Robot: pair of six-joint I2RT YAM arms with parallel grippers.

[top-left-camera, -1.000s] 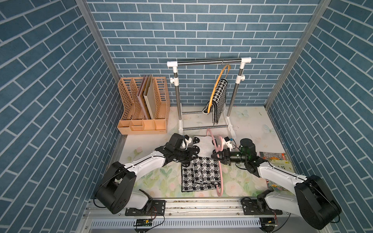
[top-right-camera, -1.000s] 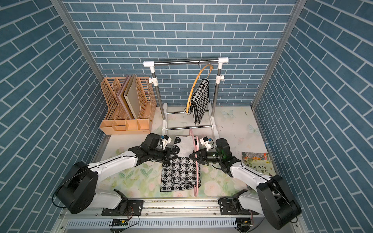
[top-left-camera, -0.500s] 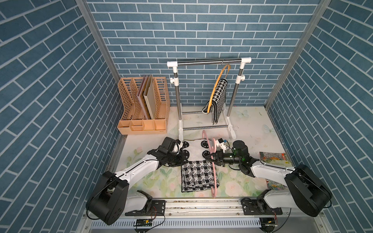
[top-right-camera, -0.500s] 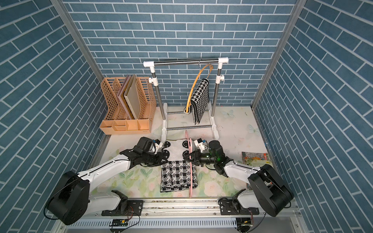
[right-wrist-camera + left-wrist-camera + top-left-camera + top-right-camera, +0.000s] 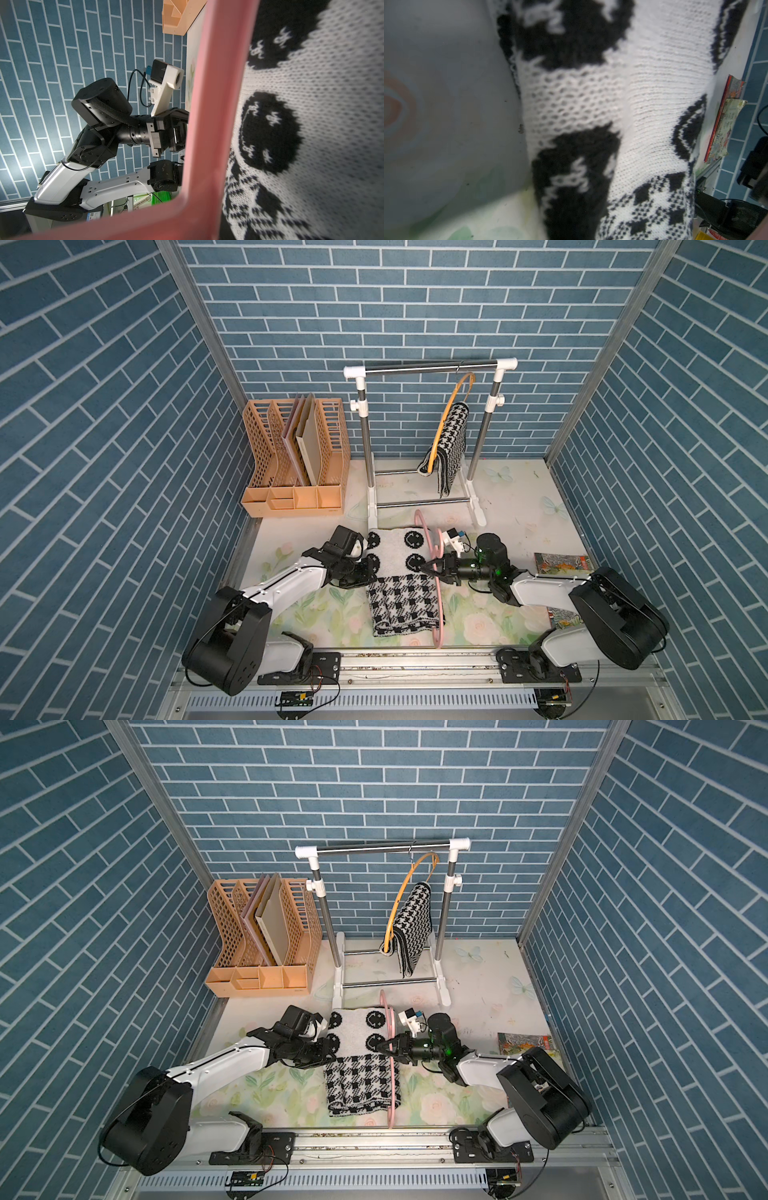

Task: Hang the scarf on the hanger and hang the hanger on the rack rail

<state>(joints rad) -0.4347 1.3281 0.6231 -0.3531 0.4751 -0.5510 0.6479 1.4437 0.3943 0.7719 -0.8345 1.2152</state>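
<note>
The scarf (image 5: 399,568) now lies drawn out longer against the pink hanger (image 5: 436,608); the left gripper (image 5: 365,572), pinching its edge, should pull evenly while the right gripper (image 5: 432,569) clamps the hanger steady.

No legible text, brand or number found.

- Booklet (image 5: 560,564) at the right edge of the table: colourful printed cover in both top views (image 5: 524,1043); any lettering is too small to read. In the left wrist view (image 5: 724,128) it shows lines of small print, blurred and unreadable.
- Label (image 5: 94,216) on the left arm's base: blue-and-white sticker with a code-like square, too small to read.
- Scarf (image 5: 395,556): knitted round black face motifs; no letters.
</note>
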